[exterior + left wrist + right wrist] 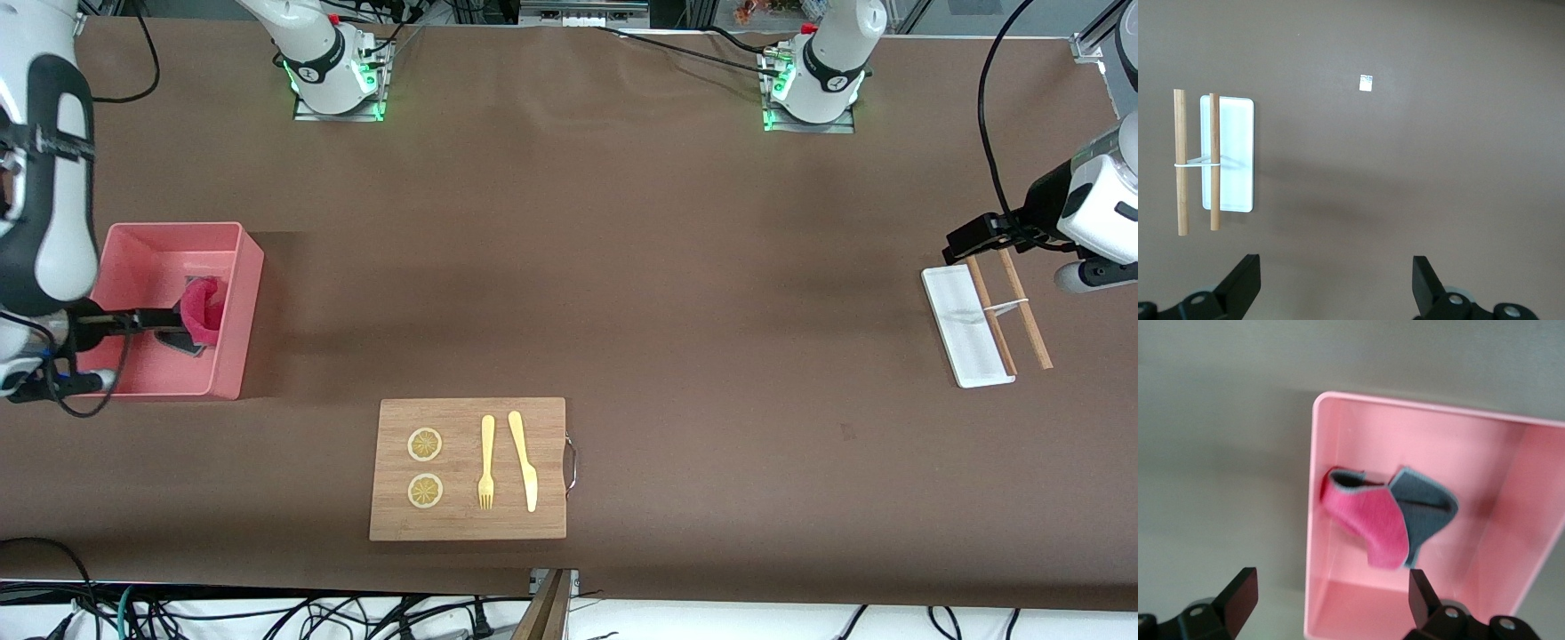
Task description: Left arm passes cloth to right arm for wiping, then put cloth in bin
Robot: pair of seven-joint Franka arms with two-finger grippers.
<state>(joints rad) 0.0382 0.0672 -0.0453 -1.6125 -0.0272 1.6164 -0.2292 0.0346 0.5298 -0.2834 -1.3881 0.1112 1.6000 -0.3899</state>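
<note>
The cloth lies crumpled inside the bin, pink face up on one fold and grey face showing on the other, against the wall that faces the middle of the bench. Nothing grips it. The bin sits at the right arm's end of the bench, farther from the front camera than the board.

The right gripper hangs over the bin, its fingers spread wide and empty, with the cloth below them in the right wrist view.

The left gripper waits in the air at the left arm's end of the bench, near a white tray, fingers wide apart and holding nothing. Two wooden sticks, joined by a thin white band, lie at the tray; one crosses its edge, the other rests just beside it on the bench.

The board lies nearer to the front camera, about midway along the bench. On it are two lemon slices, one nearer to the camera than the other, and beside them a yellow fork and a yellow knife, side by side. A metal handle sticks out of the board's edge on the knife's side.
</note>
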